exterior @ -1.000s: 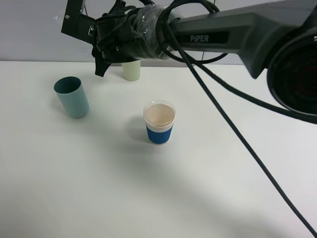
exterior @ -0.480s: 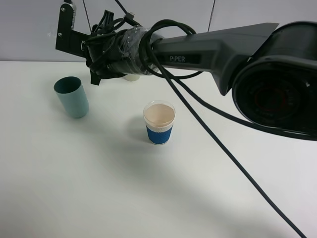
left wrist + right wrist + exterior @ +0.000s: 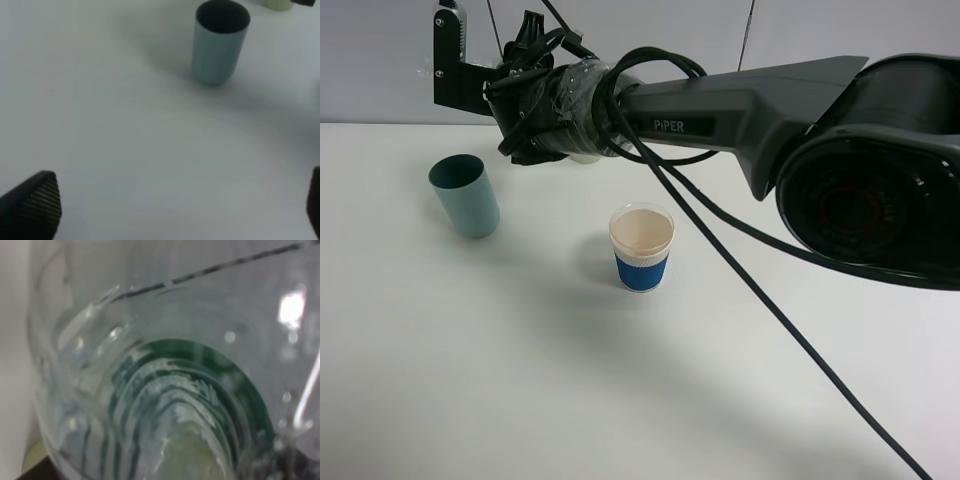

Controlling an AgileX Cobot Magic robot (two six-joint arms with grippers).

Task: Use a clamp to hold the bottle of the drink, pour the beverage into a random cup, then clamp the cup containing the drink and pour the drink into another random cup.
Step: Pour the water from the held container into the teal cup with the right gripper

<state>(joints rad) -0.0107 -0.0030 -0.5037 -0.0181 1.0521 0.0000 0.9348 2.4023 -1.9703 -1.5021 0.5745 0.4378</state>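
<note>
Right fingers (image 3: 520, 81) are clamping shut on the bottle (image 3: 165, 390), holding it high, probably for tipping into the teal cup (image 3: 466, 194) standing below them, while left fingers (image 3: 32, 205) are hovering wide open, empty, the cup well ahead.

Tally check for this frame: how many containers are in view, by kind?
Cups: 3 (teal tumbler, blue-sleeved paper cup, pale yellow-green tumbler)
Bottles: 1 (clear bottle)
Total: 4
</note>
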